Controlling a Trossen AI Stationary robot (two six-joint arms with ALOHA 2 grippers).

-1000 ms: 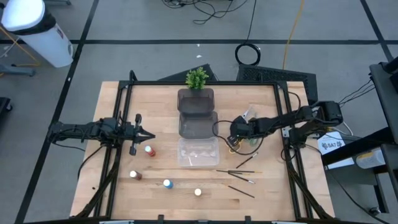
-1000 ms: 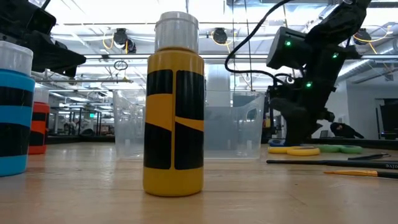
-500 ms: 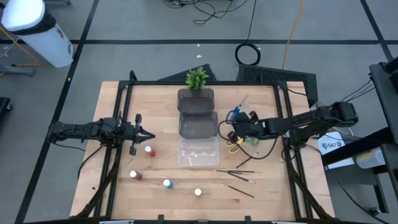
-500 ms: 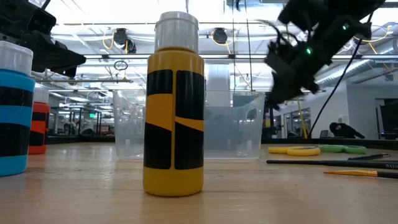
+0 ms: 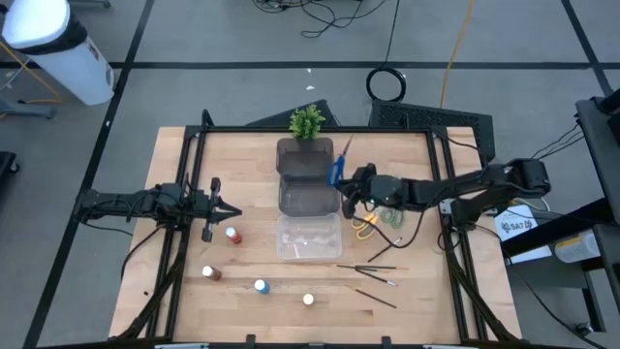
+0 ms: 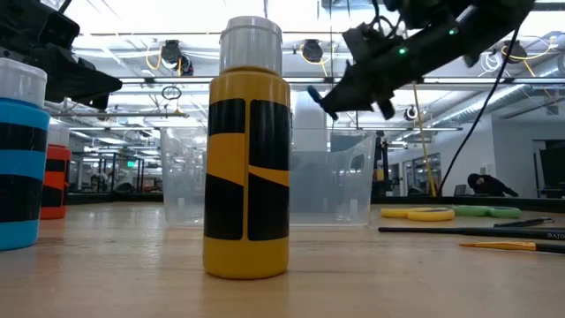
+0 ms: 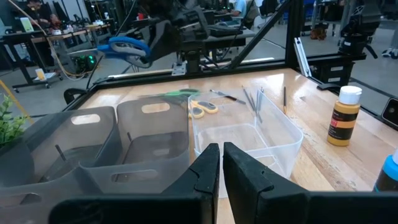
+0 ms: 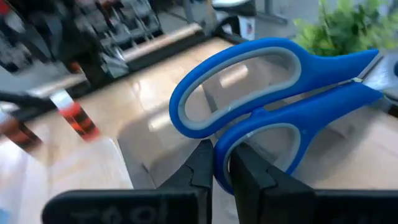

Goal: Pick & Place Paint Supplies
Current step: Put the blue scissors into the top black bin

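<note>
The right gripper [image 5: 351, 182] holds the blue-handled scissors [image 5: 338, 169] in the air, jaws pinching a handle loop, beside the two dark bins [image 5: 307, 178]; yellow scissors [image 5: 365, 226] and green scissors [image 5: 391, 218] lie on the bench [image 5: 242, 155]; the left gripper [image 5: 232, 210], jaws pressed together, waits near the red bottle [image 5: 232, 235].

Middle column: potted plant [image 5: 307, 121], two dark bins [image 5: 306, 176] and the clear bin [image 5: 309, 237] are sitting in a row, blocking straight crossing.
Right side: yellow and green scissors [image 5: 376, 222] plus brushes [image 5: 373, 273] are cluttering the surface [image 5: 426, 291].
Front left: four bottles [image 5: 232, 235] are dotting it.
Back corners: pretty open.
</note>
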